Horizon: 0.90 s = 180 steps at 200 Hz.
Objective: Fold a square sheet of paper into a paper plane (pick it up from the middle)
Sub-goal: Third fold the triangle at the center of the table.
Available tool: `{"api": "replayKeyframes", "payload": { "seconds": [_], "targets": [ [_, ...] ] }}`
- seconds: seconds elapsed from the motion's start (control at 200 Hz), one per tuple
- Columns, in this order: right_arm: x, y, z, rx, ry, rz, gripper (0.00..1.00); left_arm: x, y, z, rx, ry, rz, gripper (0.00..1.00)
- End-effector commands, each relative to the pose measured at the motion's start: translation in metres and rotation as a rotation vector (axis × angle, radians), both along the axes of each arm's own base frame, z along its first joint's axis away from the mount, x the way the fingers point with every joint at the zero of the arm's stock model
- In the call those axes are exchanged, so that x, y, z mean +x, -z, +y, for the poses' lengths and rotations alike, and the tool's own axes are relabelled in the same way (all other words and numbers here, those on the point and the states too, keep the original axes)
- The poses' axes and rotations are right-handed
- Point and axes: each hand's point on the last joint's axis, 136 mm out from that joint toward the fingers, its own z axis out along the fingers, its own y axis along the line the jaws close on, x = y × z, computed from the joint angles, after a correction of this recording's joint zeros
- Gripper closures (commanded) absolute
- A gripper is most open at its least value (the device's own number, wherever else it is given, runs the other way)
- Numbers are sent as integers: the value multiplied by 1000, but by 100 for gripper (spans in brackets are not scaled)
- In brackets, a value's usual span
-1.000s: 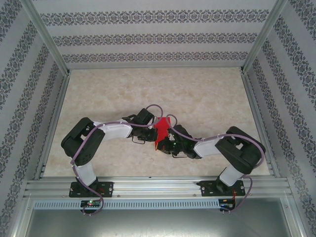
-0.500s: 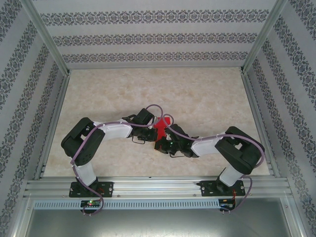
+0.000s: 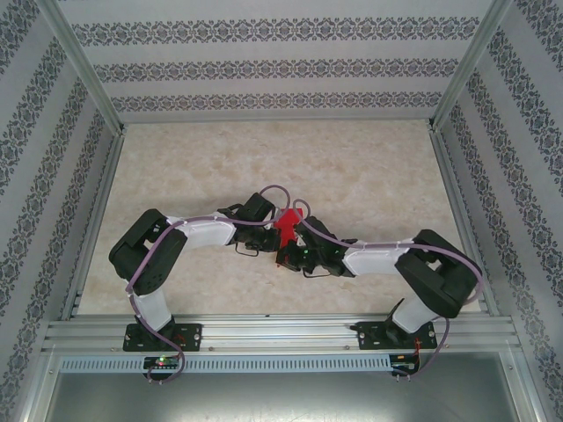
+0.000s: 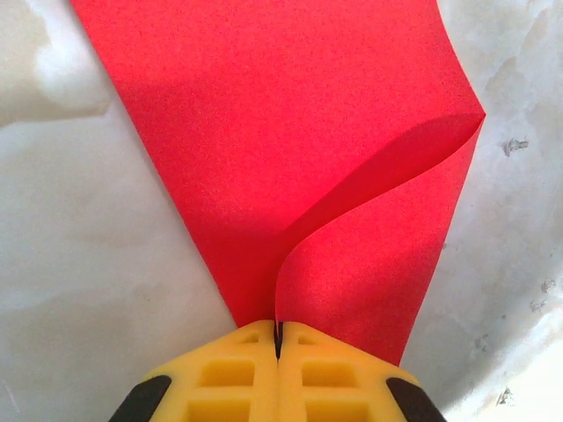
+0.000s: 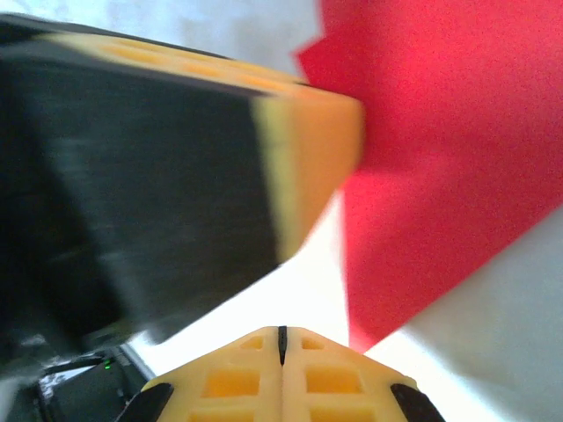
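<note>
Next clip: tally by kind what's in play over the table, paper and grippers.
red paper sheet: 1
grippers: 2 (left gripper, right gripper)
total: 3

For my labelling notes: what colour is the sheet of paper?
The sheet of paper is plain bright red, best seen in the left wrist view.

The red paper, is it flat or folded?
Folded over, but not creased flat: one flap of the paper curves up from the layer beneath, both pinched in the shut left gripper.
</note>
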Motion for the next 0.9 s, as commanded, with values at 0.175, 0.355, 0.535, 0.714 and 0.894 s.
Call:
{"api": "replayKeyframes", "payload": {
  "seconds": [0.175, 0.355, 0.535, 0.714, 0.894],
  "targets": [
    [-7, 17, 7, -37, -42, 34, 100, -15, 31, 25, 121, -30, 90, 99],
    [-20, 45, -1, -95, -62, 115, 100, -16, 32, 26, 126, -30, 90, 99],
    [-5, 6, 2, -18, -68, 15, 100, -16, 32, 27, 134, -28, 93, 99],
    [23, -16, -37, 0, 60, -75, 100, -17, 32, 29, 140, -25, 88, 99],
    [37, -22, -28, 88, 35, -67, 100, -16, 32, 27, 136, -23, 89, 99]
  ]
}}
